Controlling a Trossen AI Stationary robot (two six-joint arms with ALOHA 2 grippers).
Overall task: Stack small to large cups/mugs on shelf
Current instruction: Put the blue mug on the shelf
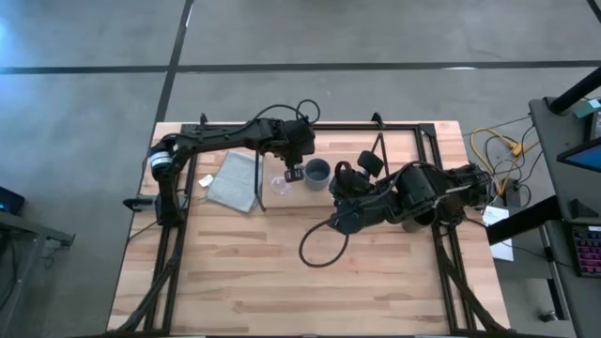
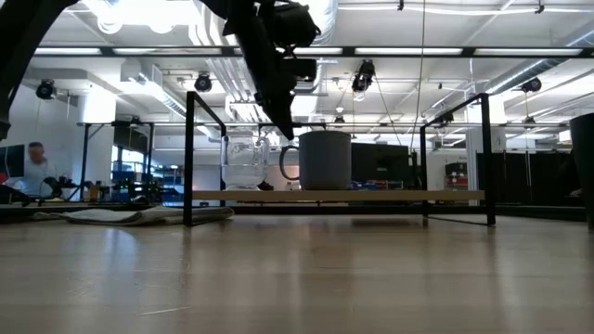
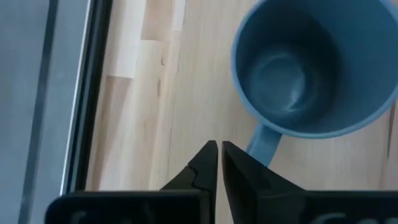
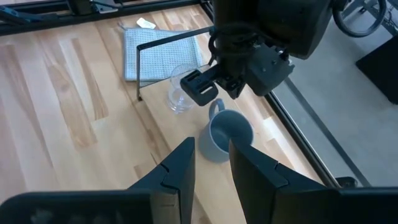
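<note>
A small clear cup and a blue-grey mug stand upright side by side on the light-wood shelf, the mug's handle toward the clear cup. My left gripper is shut and empty. It points down from just above the shelf, between the cup and the mug, close by the handle. My right gripper is open and empty, slanting down, a little to the right of the mug. The dark cup is hidden.
A folded grey cloth lies on the table left of the shelf. The shelf's black wire end frames stand at its two ends. A black cable loop hangs from my right arm over the table's middle. Bare wood is toward the near edge.
</note>
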